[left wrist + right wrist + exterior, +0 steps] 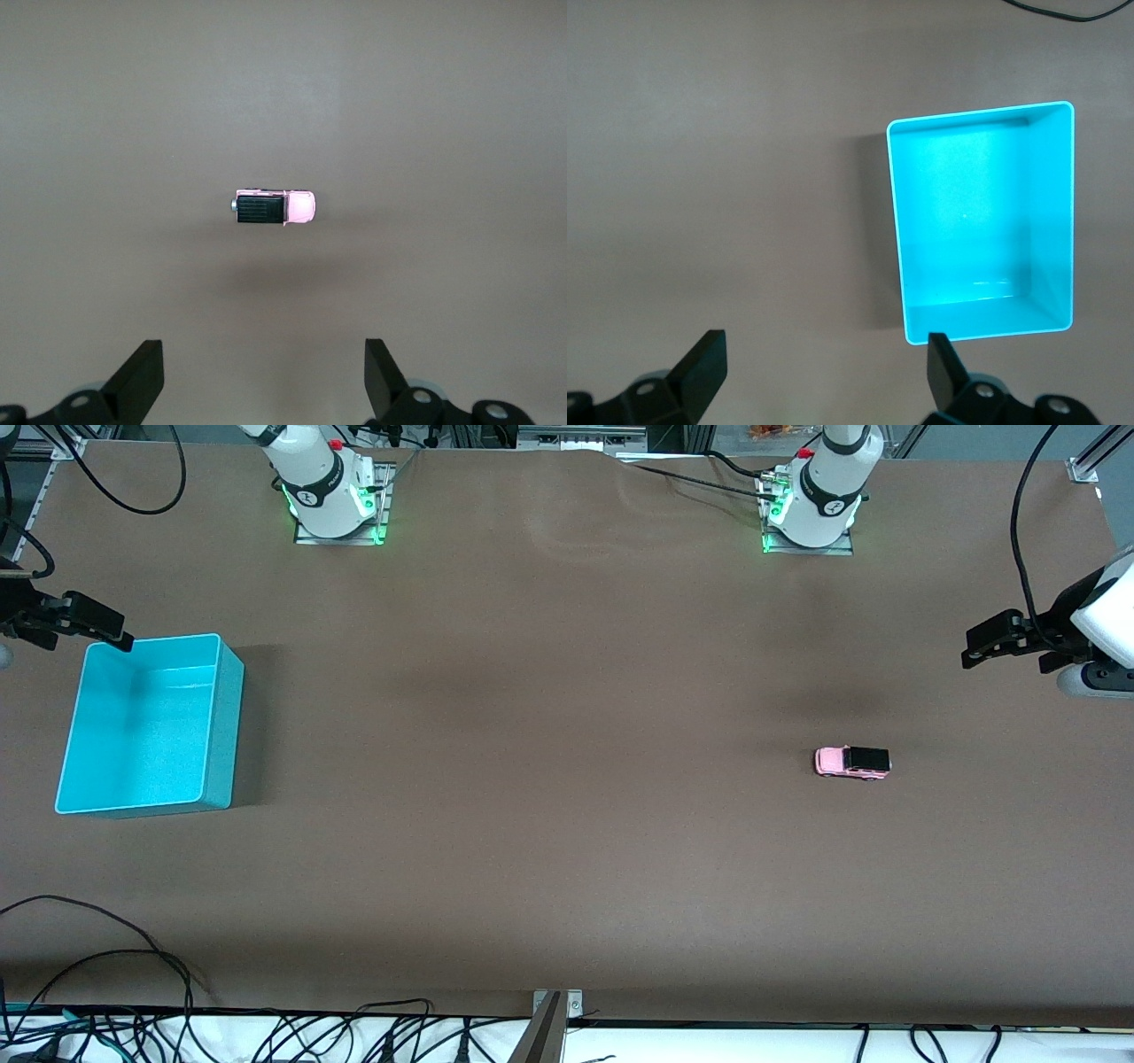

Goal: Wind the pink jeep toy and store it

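Note:
The pink jeep toy (852, 762) stands on its wheels on the brown table toward the left arm's end; it has a light pink body with a black roof and rear. In the left wrist view the jeep (275, 207) lies well ahead of the fingers. My left gripper (967, 651) hangs high over the table edge at that end, open and empty (264, 376). The turquoise bin (151, 722) stands empty toward the right arm's end. My right gripper (122, 636) hovers over the bin's corner, open and empty (824, 367). The bin (983, 221) fills much of the right wrist view.
The two arm bases (332, 500) (811, 509) stand along the table's back edge. Cables (133, 957) lie along the table's edge nearest the front camera. Brown table surface stretches between bin and jeep.

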